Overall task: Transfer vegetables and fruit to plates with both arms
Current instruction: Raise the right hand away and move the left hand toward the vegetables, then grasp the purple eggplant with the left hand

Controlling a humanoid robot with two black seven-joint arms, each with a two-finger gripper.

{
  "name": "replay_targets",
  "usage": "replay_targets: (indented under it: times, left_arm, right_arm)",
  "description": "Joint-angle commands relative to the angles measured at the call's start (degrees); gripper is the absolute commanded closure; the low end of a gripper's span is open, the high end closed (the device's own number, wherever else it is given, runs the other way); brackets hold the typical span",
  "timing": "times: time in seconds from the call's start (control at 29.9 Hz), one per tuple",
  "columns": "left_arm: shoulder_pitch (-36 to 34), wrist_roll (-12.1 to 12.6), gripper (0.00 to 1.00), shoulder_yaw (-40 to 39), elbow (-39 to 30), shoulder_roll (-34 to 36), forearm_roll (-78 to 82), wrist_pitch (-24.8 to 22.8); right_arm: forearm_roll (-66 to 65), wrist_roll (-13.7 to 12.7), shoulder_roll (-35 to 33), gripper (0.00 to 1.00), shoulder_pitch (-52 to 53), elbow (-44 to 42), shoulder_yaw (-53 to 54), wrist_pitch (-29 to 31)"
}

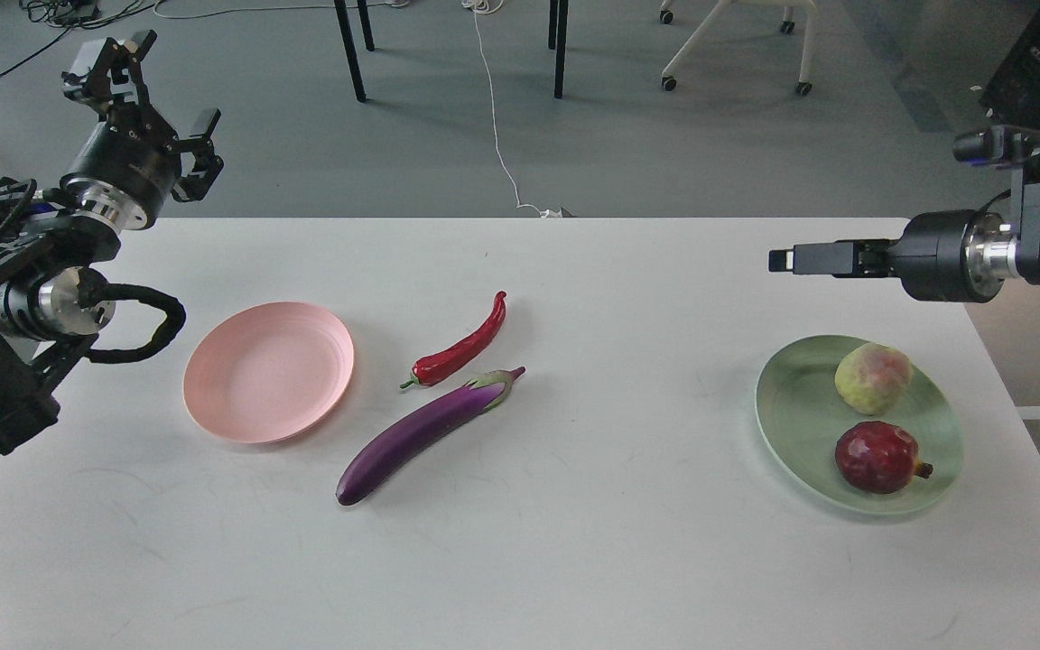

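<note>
The purple eggplant (421,433) and the red chili pepper (466,348) lie side by side on the white table, right of the empty pink plate (267,372). The green plate (795,406) at the right holds the yellow-green fruit (872,377) and the dark red pomegranate (877,458). My left gripper (156,92) is open and empty, raised beyond the table's far left corner. My right gripper (786,260) points left, above and behind the green plate, holding nothing; it is seen side-on, so its fingers cannot be told apart.
The white table (628,524) has its right edge just past the green plate. Beyond the far edge are the grey floor, black table legs (350,50), a white cable (497,135) and a chair base (737,45).
</note>
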Motion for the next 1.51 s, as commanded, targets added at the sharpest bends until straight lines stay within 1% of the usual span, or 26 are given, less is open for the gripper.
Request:
replay_targets:
  times: [0.0,0.13,0.2,0.3,0.37,0.47,0.57,0.64,0.7,0.8,0.87,0.97,1.04,1.11,1.17,1.41,1.47]
  left_arm:
    - [-2.1,-0.1,0.02,0.3,-0.7,0.0,10.5,0.0]
    - [-4.5,-0.4,0.02,2.8,-1.6,-0.3,27.0,-0.6]
    - [-5.2,-0.6,0.02,3.6,-2.8,-0.3,35.0,-0.5]
    - [-5.1,-0.6,0.03,3.7,-6.5,-0.4,44.5,-0.5]
    - [-4.9,-0.5,0.03,3.8,-10.2,-0.4,50.9,-0.3]
    - [-4.5,-0.4,0.03,4.0,-14.1,-0.4,62.0,-0.1]
    - [-4.5,-0.1,0.03,7.2,-15.9,-0.9,78.2,1.7]
    - [-4.5,-0.1,0.05,9.2,-17.5,-1.3,88.8,5.1]
    - [-4.3,-0.1,0.05,11.4,-18.7,-1.2,96.0,8.0]
    - [-4.3,-0.1,0.08,15.7,-20.3,-1.2,98.9,10.0]
    - [-4.3,-0.1,0.11,18.5,-21.1,-1.4,99.2,10.5]
    - [-4.3,-0.1,0.19,22.1,-21.4,-1.9,99.3,10.5]
    - [-4.2,0.0,0.23,24.3,-20.8,-3.5,99.8,10.7]
    - [-4.1,0.3,0.27,25.2,-19.3,-5.9,100.3,10.7]
    - [-3.1,0.6,0.28,25.3,-17.2,-7.1,101.2,10.7]
    - [-0.1,0.8,0.30,25.9,-15.7,-6.9,110.1,10.7]
    - [1.0,0.8,0.33,25.9,-15.1,-6.6,110.7,10.7]
  right_arm:
    - [4.1,0.1,3.2,0.03,-4.8,-4.2,9.2,0.0]
    - [7.0,0.1,8.1,0.03,-11.5,-9.7,20.0,-1.2]
    - [9.0,0.6,11.4,0.01,-14.5,-13.4,25.1,-2.1]
    - [11.5,0.7,15.8,0.01,-16.4,-21.0,34.1,-2.0]
    - [14.3,1.0,19.9,0.01,-16.6,-25.6,39.1,-1.9]
    - [19.9,1.2,23.4,0.01,-17.0,-30.4,43.3,-1.6]
    - [27.7,1.2,23.8,0.01,-17.7,-32.1,44.9,-1.5]
    - [34.6,1.1,23.8,0.01,-18.4,-32.2,44.9,-1.2]
    - [42.6,0.5,23.7,0.01,-19.5,-32.3,44.9,0.2]
    - [52.0,0.5,23.6,0.01,-21.6,-32.6,44.9,4.2]
    - [56.6,0.4,23.4,0.01,-23.9,-32.5,44.9,6.3]
    - [57.9,0.7,23.0,0.01,-27.3,-32.1,45.6,8.0]
    - [57.9,0.8,22.9,0.01,-29.7,-32.0,46.4,9.7]
    - [57.8,1.0,22.8,0.01,-31.9,-32.1,47.5,10.0]
    - [57.8,1.1,22.4,0.01,-34.0,-32.2,48.0,10.0]
    - [57.7,1.2,21.0,0.01,-36.2,-32.4,48.0,10.0]
    - [57.7,1.2,21.0,0.01,-36.2,-32.4,48.1,10.0]
